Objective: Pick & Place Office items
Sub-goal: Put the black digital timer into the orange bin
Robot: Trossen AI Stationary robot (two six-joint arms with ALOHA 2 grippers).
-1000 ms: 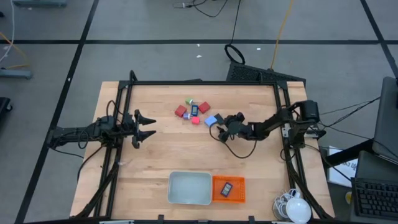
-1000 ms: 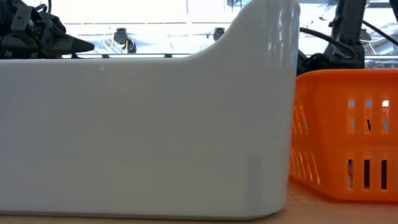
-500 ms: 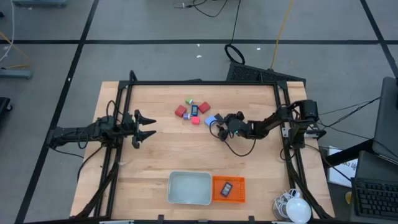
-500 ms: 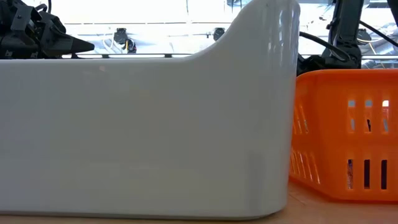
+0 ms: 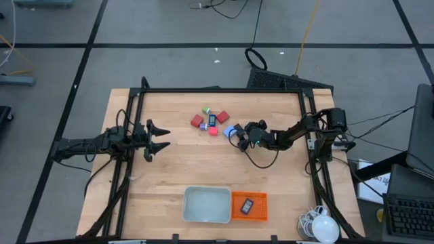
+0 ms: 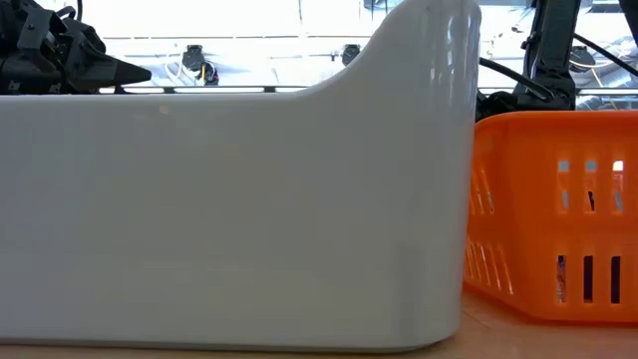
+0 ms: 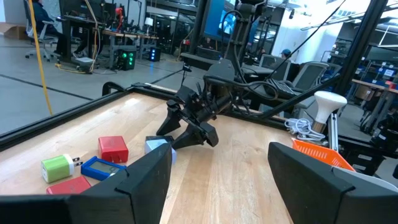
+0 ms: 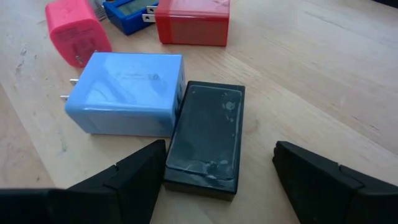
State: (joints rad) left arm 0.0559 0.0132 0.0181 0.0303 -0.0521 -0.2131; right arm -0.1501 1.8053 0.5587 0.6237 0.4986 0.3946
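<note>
Right gripper edged closer along the counter, jaws wide, now straddling the black piece touching the light-blue block. Ready to close. Left gripper waiting wide, well apart.

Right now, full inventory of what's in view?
Red blocks: 2, table's far middle
Green block: 1, next to them
Blue flat piece: 1, between the reds
Pink block: 1
Light blue block: 1
Black flat piece: 1, touching the light blue block
Black flat piece: 1, in the orange basket
Grey tray: 1, near edge
Orange basket: 1, beside the tray
Left gripper: open, table's left
Right gripper: fingers open, at the black piece
</note>
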